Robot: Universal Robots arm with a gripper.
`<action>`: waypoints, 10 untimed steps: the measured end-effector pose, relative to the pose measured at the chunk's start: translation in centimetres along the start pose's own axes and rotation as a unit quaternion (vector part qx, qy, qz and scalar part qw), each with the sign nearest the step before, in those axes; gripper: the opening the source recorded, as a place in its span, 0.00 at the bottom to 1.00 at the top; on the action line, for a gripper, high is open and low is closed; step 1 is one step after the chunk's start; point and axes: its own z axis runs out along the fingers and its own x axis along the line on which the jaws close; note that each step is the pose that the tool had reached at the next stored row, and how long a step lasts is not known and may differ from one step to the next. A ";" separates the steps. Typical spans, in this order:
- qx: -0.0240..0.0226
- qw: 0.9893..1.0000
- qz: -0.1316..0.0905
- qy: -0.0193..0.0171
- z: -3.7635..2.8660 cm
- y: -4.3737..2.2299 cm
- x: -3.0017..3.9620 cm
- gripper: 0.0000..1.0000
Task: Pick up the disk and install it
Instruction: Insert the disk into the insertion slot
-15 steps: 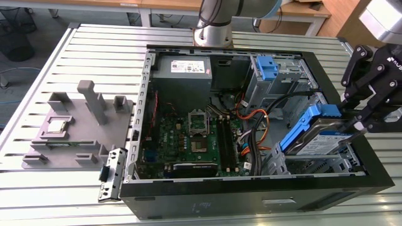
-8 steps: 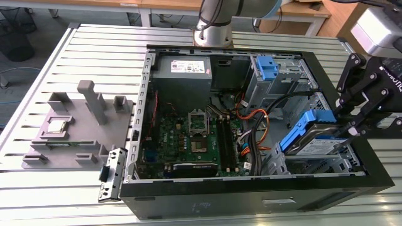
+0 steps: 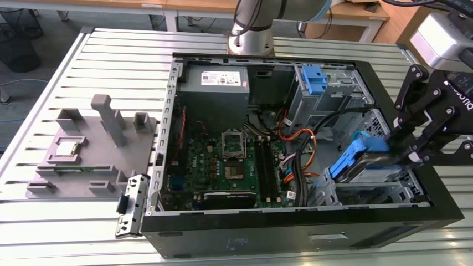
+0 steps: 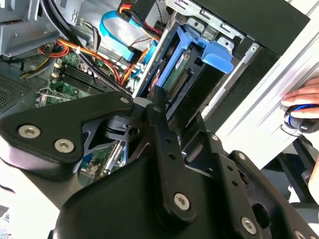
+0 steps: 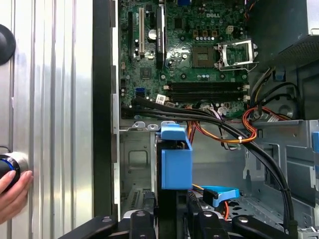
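Exterior view, gripper (image 3: 409, 155): closed narrow on the disk (image 3: 360, 159), which hangs tilted over the drive cage (image 3: 384, 191) in the corner of the case (image 3: 296, 233) toward the exterior view's right.
Exterior view, step: the pick-up is done. From where I stand this is the installing, and the disk is not yet seated.
Exterior view, count: one arm, one gripper, one disk, one lone blue bracket (image 3: 314, 80) in the upper bay, one power supply (image 3: 214, 80), and one grey fixture block (image 3: 81, 160) on the table (image 3: 111, 50), well apart from the case.
Second wrist view, disk (image 4: 199, 52): its blue rail and connector edge show past the fingers (image 4: 162, 129), at the mouth of the cage, with orange and black cables (image 4: 84, 50) near.
Second wrist view, hand (image 4: 304, 99): one, a person's, resting on a black knob with a blue ring (image 4: 298, 110) outside the case.
First wrist view, disk (image 5: 175, 162): it stands on edge between the jaws, just beside the cage wall, with the motherboard (image 5: 199, 45) beyond.
First wrist view, what seating calls for: I reckon the rails need to be square to the cage slots and the cable bundle (image 5: 234, 134) kept out from under.
First wrist view, count: one disk, one hand, one motherboard.
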 end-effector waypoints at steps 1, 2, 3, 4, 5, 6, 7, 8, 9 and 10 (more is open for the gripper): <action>0.000 1.000 0.000 0.000 0.01 0.00 0.00 0.36; 0.000 1.000 0.000 0.000 0.02 0.00 0.00 0.42; 0.000 1.000 0.000 0.000 0.02 0.00 0.00 0.42; 0.000 1.000 0.000 0.000 0.01 0.00 0.00 0.42; 0.000 1.000 0.000 0.000 0.02 0.00 0.00 0.42; 0.000 1.000 0.000 0.000 0.05 0.00 0.00 0.42; 0.000 1.000 0.000 0.000 0.13 -0.01 0.00 0.42; 0.000 1.000 0.000 0.000 0.28 -0.01 0.01 0.42; 0.000 1.000 0.000 0.000 0.45 0.00 0.02 0.42; 0.001 1.000 -0.001 0.000 0.61 0.01 0.02 0.42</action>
